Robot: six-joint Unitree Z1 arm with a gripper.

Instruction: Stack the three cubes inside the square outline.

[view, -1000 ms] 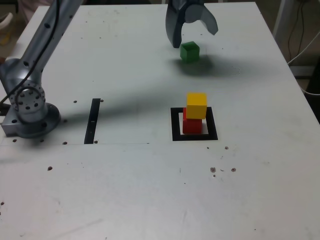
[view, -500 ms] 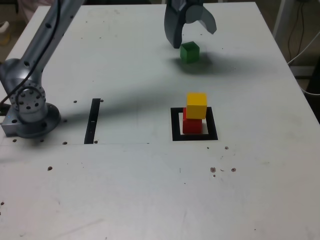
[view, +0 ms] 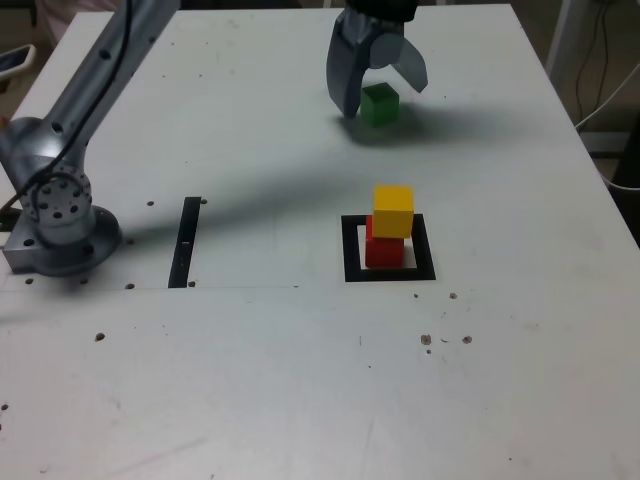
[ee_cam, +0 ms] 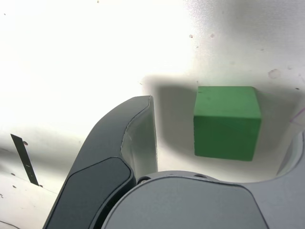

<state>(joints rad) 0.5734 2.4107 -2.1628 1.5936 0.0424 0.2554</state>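
Pincer point(view: 382, 95): spread wide, empty, straddling green cube point(view: 379, 104) without contact. Green cube: on tabletop point(view: 300, 380), far side, well apart from square outline point(view: 352, 262). Yellow cube point(view: 393, 211) atop red cube point(view: 384, 249) within outline.

Silver-grey metal arm point(view: 95, 75), round bolted base joint point(view: 60, 205), dark curved end effector point(view: 378, 85) fingers point(ee_cam: 128, 143)
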